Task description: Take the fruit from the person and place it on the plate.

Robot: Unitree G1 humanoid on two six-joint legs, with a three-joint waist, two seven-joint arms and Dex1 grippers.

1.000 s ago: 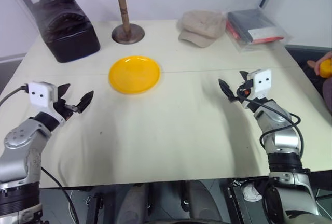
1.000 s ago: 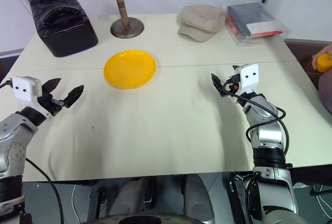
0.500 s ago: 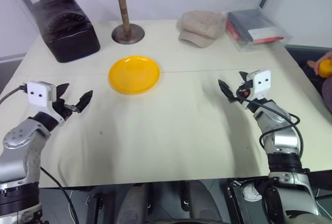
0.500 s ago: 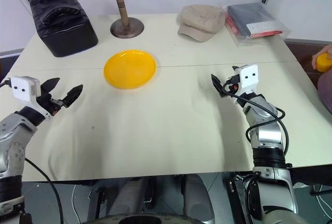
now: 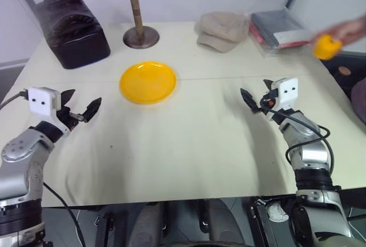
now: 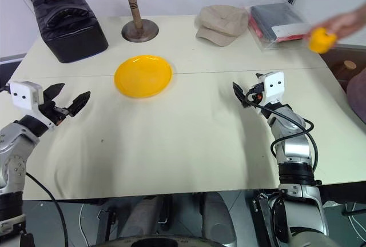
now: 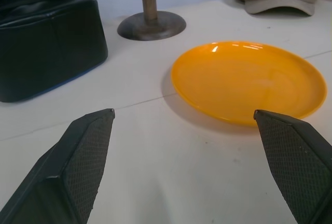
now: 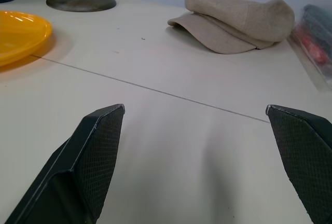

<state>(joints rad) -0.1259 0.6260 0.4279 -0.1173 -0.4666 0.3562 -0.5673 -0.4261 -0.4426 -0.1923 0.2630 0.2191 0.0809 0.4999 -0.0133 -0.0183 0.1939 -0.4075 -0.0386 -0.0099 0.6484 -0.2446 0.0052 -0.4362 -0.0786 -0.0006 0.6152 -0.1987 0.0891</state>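
Right gripper (image 6: 245, 96) first: its two black fingers (image 8: 91, 156) stand wide apart with nothing between them, low over the bare bench (image 6: 183, 138). Left gripper (image 5: 80, 110) the same, fingers (image 7: 83, 151) spread and empty, pointing towards the plate (image 5: 148, 81). Out from there, the fruit (image 6: 322, 40) is up in the air at the bench's far right corner, held in the person's hand (image 6: 349, 23), above the clear packet (image 6: 280, 23) and well apart from either gripper. The plate sits bare in the middle, nearer the left arm, with the beige cap (image 6: 223, 24), the wooden stand (image 6: 137, 18) and the black bag (image 6: 67, 21) along the back edge.

So the handover is the step in hand, and the left arm is the one to take it. Best keep those fingers wide, come up under or beside the fruit, and close only once it sits squarely between the pads; it is small and smooth, so an off-centre pinch could squirt it out. Then it must go to the plate.
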